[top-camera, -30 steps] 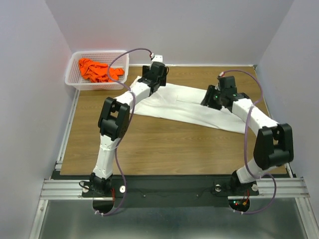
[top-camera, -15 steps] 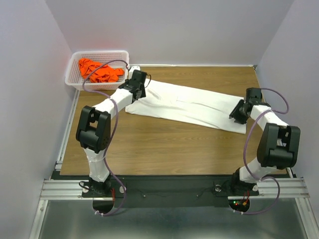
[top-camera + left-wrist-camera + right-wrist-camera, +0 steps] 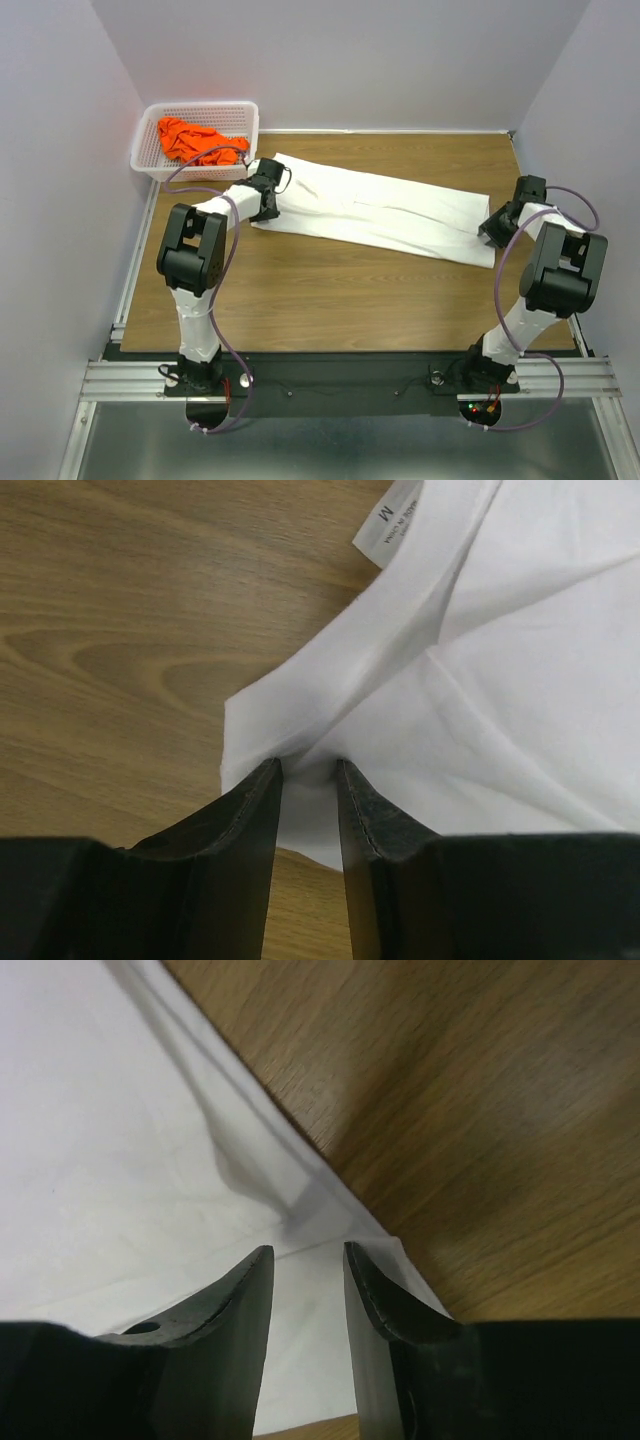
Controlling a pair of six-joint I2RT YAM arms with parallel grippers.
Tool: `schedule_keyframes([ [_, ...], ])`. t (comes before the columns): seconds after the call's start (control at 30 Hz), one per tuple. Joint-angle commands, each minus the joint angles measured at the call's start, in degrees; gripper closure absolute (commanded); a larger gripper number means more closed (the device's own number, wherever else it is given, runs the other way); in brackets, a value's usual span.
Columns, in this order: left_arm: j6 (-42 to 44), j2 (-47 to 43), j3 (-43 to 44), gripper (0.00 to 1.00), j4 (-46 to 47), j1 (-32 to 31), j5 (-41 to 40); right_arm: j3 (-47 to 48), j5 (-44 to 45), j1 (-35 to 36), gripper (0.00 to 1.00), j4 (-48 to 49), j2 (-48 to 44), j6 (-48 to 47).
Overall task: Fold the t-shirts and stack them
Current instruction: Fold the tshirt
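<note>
The white t-shirt (image 3: 375, 210) lies folded into a long strip slanting across the table (image 3: 330, 295). My left gripper (image 3: 267, 192) sits low on the strip's left end. In the left wrist view the left gripper (image 3: 308, 765) has its fingers closed in on a puckered fold of the white t-shirt (image 3: 500, 680), near its size label (image 3: 388, 522). My right gripper (image 3: 496, 228) is on the strip's right end. Seen from the right wrist, the right gripper (image 3: 306, 1250) has drawn in on the cloth corner (image 3: 120, 1160), a crease running up to its tips. The orange t-shirt (image 3: 198, 142) lies crumpled in the basket.
A white mesh basket (image 3: 200, 105) stands at the back left corner, just behind the left gripper. Grey walls close in the table on three sides. Bare wood shows in front of the strip, toward the arm bases.
Both arms swung outward and down from over the shirt to its two ends. Both pairs of jaws narrowed onto the cloth, and the strip lies much as before.
</note>
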Motion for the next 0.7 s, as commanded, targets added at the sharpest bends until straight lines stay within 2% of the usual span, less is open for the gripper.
schedule_keyframes([
  [0.0, -1.45, -0.47, -1.29, 0.6, -2.99, 1.36, -0.77, 1.86, 4.54, -1.76, 0.59, 1.5, -1.63, 1.28],
  [0.07, -1.71, -0.9, -1.21, 0.6, -3.61, 1.27, 0.1, 1.68, 2.18, -1.67, 0.59, 1.59, -3.65, 0.14],
  [0.33, -2.59, -9.69, -0.86, 0.33, -4.83, -1.79, 2.22, -1.39, -6.08, 5.08, 0.59, 0.1, -13.05, -4.78],
  [0.47, -3.21, -10.49, 1.42, 0.32, -5.72, -3.82, 2.74, -2.01, -9.87, 8.69, 0.62, -1.22, -14.29, -5.23],
  [0.67, -2.86, -5.4, 5.21, 0.49, -5.72, -4.7, 3.27, -5.78, -9.97, 10.81, 0.64, -1.75, -12.27, -3.39],
])
